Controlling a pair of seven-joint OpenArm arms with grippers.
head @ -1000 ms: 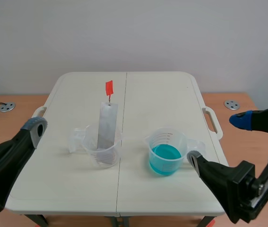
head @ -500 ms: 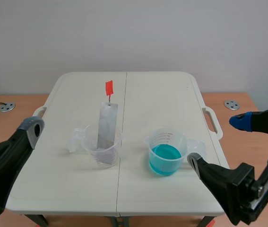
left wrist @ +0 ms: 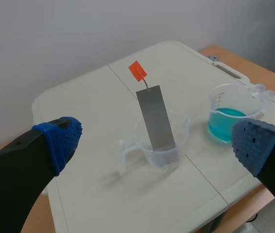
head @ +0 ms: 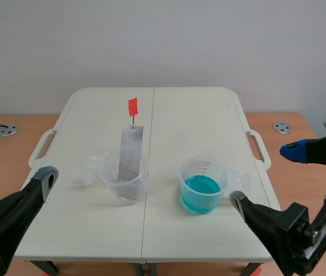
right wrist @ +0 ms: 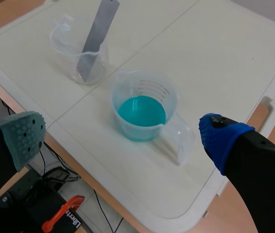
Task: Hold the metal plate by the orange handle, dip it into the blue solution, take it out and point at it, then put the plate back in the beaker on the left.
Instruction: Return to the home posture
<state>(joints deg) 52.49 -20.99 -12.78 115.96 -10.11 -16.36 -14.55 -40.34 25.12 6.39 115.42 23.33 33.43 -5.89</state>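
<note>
The metal plate [left wrist: 156, 119] is smooth, dull grey sheet metal. Its orange handle [left wrist: 137, 71] looks like matt tape or paper. The left beaker [left wrist: 164, 153] and the right beaker [right wrist: 149, 85] are clear, slightly glossy plastic. The table [head: 197, 115] is off-white moulded plastic, matt, above a wood-look desk top [head: 300, 123].

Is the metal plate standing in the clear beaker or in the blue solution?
In the clear beaker: the metal plate leans inside it, orange handle up; the blue solution holds nothing.
</note>
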